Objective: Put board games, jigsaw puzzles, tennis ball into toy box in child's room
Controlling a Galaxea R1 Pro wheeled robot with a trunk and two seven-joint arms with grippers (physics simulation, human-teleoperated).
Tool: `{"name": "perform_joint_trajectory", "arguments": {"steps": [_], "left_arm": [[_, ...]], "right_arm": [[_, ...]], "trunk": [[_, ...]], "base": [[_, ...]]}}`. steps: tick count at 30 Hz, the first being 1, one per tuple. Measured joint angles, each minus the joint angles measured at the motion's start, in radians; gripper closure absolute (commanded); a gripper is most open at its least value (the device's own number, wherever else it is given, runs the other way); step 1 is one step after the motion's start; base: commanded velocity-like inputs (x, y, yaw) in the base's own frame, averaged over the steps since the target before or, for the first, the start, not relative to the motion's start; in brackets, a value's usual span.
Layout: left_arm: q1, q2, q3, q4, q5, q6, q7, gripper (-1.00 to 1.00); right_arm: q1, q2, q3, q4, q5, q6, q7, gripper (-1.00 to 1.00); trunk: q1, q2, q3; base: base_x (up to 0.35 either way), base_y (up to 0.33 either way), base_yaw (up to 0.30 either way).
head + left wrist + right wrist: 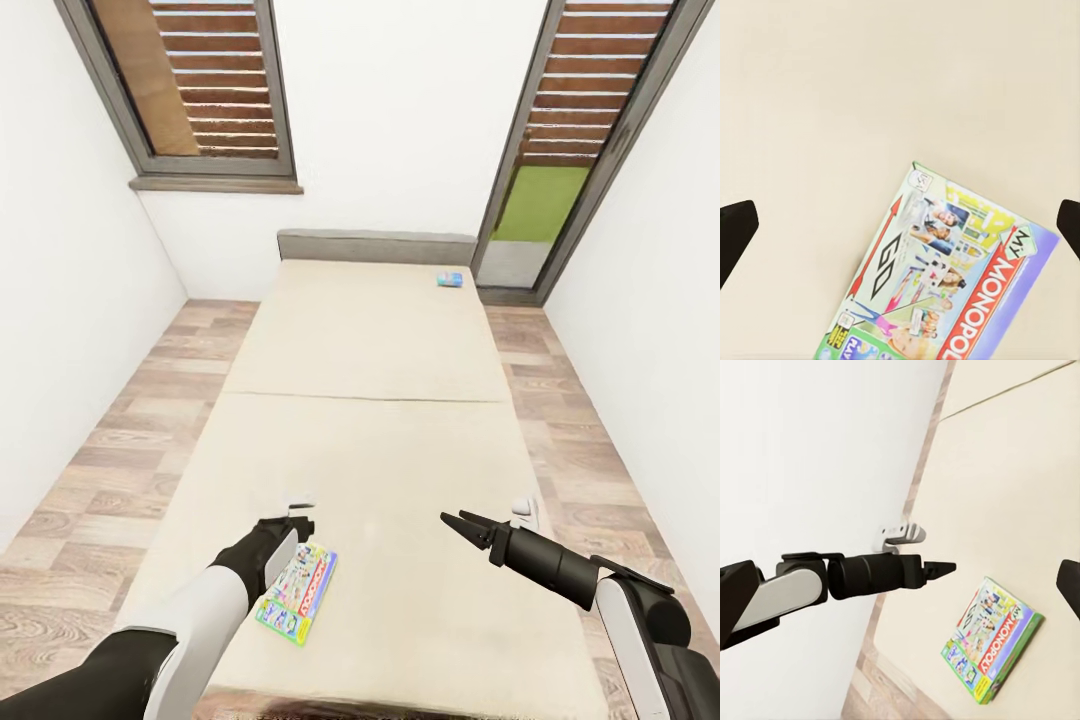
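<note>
The bed (pixel 370 340) with its cream mattress stretches ahead of me. A yellow-green-red board game (pixel 298 593) lies flat near the mattress's front left corner. Its Monopoly print shows in the left wrist view (pixel 945 277) and in the right wrist view (pixel 991 639). My left gripper (pixel 298 528) hovers open just above the game's far end, its dark fingertips (pixel 735 232) wide apart and holding nothing. My right gripper (pixel 462 522) hangs open over the mattress's front right, with nothing in it. A small blue board game (pixel 450 280) lies at the far right corner by the headboard.
Wood floor (pixel 120 440) runs along both sides of the bed between white walls. A dark grey headboard (pixel 375 245) stands against the far wall. Slatted windows (pixel 205 80) flank it at left and right. My left arm (pixel 870 576) crosses the right wrist view.
</note>
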Motion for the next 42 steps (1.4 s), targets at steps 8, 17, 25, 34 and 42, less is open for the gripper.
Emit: {"name": "perform_joint_trajectory", "arguments": {"steps": [8,17,25,34,42], "left_arm": [[0.0,0.0,-0.001,0.007,0.0,-0.019,-0.001,-1.0],[0.0,0.0,-0.001,0.009,0.0,-0.033,-0.001,-1.0],[0.0,0.0,-0.001,0.01,0.0,-0.036,-0.001,-1.0],[0.0,0.0,-0.001,0.01,0.0,-0.067,-0.001,-1.0],[0.0,0.0,-0.002,0.037,0.0,-0.125,-0.001,-1.0]], "right_arm": [[0.0,0.0,-0.001,0.001,0.0,-0.001,0.001,-1.0],[0.0,0.0,-0.001,0.001,0.0,-0.002,0.001,-1.0],[0.0,0.0,-0.002,0.001,0.0,-0.002,0.001,-1.0],[0.0,0.0,-0.001,0.001,0.0,-0.003,0.0,-1.0],[0.0,0.0,0.001,0.001,0.0,-0.004,-0.003,-1.0]], "trunk": [[0.0,0.0,-0.013],[0.0,0.0,-0.028],[0.0,0.0,-0.041],[0.0,0.0,-0.056],[0.0,0.0,-0.069]], "base": [[0.0,0.0,0.0],[0.0,0.0,0.0],[0.0,0.0,0.0],[0.0,0.0,0.0],[0.0,0.0,0.0]]}}
